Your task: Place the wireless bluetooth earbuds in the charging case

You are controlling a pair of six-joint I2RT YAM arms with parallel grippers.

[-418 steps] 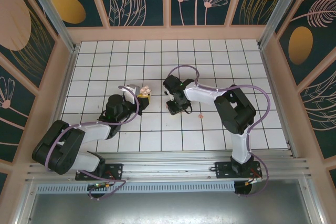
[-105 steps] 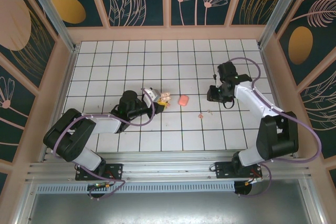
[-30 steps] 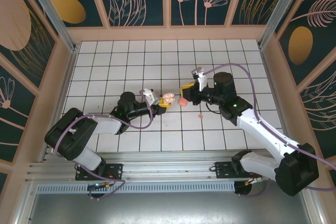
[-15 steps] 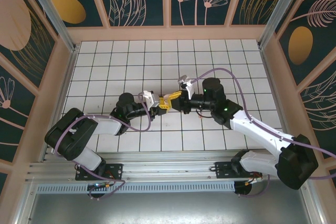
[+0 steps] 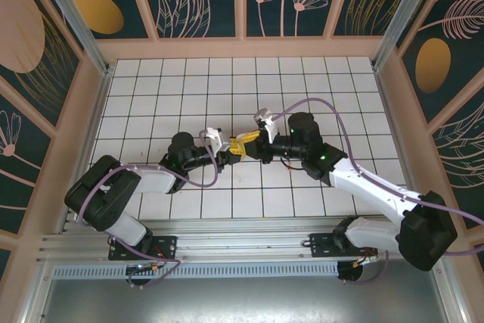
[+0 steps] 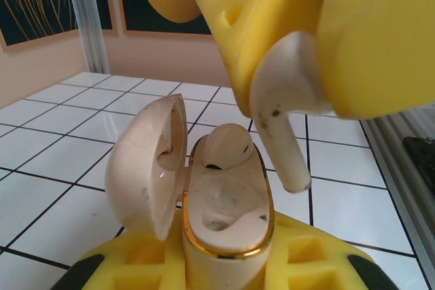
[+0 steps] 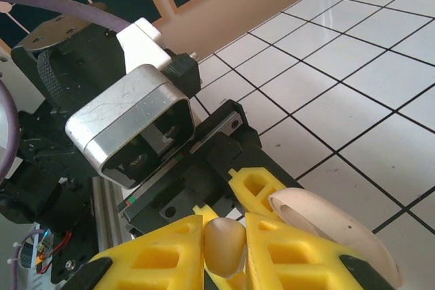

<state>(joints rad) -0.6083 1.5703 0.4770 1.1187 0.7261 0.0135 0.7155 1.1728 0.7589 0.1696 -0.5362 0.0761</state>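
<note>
Closed on the case (image 6: 228, 225) at bottom centre, the left end effector (image 6: 228, 266) could let it twist if the stem (image 6: 287, 157) strikes the gold rim (image 6: 268, 202) instead of the empty socket (image 6: 217, 212). The earbud (image 6: 282, 113), pinched in the right end effector (image 6: 309, 45) at upper right, hangs stem-down just above and right of that socket, apparently not touching. Farther back a seated earbud (image 6: 228, 146) fills the other socket; bumping it or the open lid (image 6: 153, 161), left, could unseat it.
</note>
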